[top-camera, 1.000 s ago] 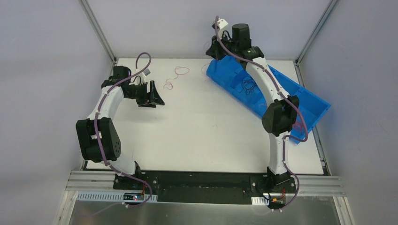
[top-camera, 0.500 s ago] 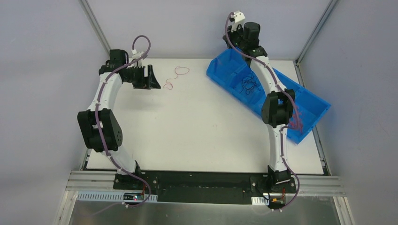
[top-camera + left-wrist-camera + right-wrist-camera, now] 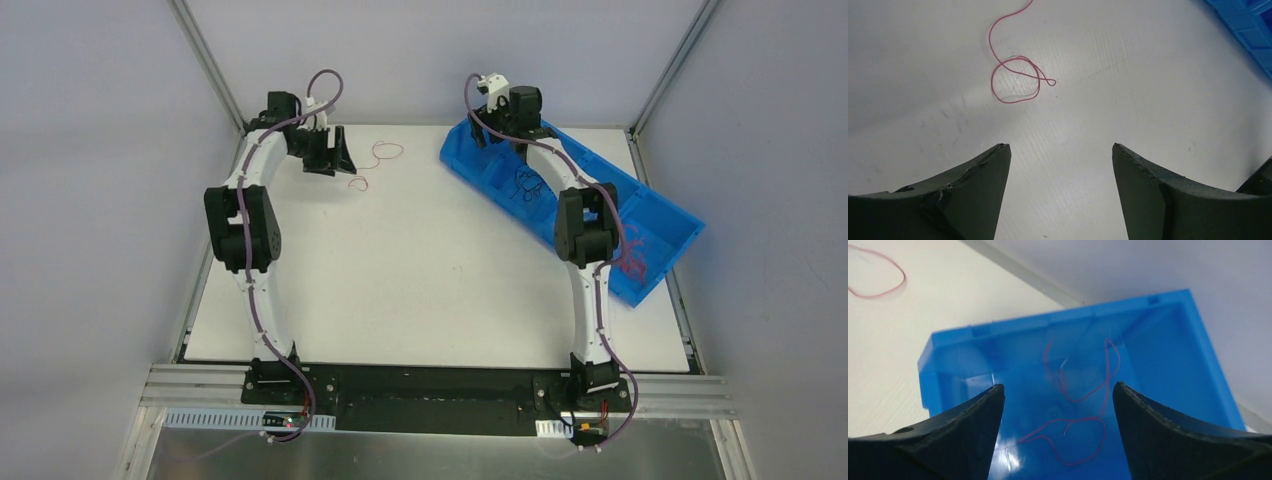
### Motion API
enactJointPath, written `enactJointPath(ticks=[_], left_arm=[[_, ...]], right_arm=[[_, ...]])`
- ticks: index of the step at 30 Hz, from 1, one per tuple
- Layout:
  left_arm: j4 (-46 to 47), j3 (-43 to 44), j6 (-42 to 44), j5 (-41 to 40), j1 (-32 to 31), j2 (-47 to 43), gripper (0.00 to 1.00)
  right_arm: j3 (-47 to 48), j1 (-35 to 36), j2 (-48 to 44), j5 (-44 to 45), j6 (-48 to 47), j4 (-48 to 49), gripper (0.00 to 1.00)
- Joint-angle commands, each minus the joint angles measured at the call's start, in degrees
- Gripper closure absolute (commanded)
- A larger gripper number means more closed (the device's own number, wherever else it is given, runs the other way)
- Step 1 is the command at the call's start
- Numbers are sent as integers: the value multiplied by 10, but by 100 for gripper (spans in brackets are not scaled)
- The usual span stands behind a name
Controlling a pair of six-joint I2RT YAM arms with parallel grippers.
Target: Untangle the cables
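A thin red cable (image 3: 384,152) (image 3: 992,80) lies in loose loops on the white table at the far left. My left gripper (image 3: 338,158) (image 3: 1060,146) hovers just short of it, open and empty. My right gripper (image 3: 486,134) (image 3: 1058,385) hangs open over the far end of the blue bin (image 3: 660,215) (image 3: 1013,327). Below its fingers a curly red cable (image 3: 1083,419) lies loose on the bin floor. A dark cable (image 3: 527,182) rests mid-bin, and pink cables (image 3: 630,258) lie at the bin's near right end.
The blue bin sits slanted along the table's right side, reaching to the right edge. Metal frame posts (image 3: 210,60) rise at the far corners. In the right wrist view, a loop of the table's red cable (image 3: 904,277) shows left of the bin.
My left arm has swung to the far side, bringing its gripper up beside the red cable. My right gripper rose, then came down over the bin's far end and opened.
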Motion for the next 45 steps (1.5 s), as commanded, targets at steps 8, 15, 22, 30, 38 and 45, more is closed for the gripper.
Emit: enactJointPath(ticks=[8,15,22,30,38,45], left_arm=[[32,120,-46,-44,-61,150,26],[33,143,-28,-36,-92,162,79],[30,-80,64,33,-148,-82,100],[-42,-321,193,84,-146,-375,100],[15,-304,137,28,-147,-310,46],[64,-137,237,-75,-152,-117,30]], right_arm=[[-77,0,-187,-51,55,-71,2],[-129,1,-254,-82,111,-97,1],[-125,0,-267,-128,149,-157,1],[-157,1,-294,-218,169,-241,1],[-192,35,-289,-259,145,-300,1],[-202,18,-304,-239,159,-300,0]])
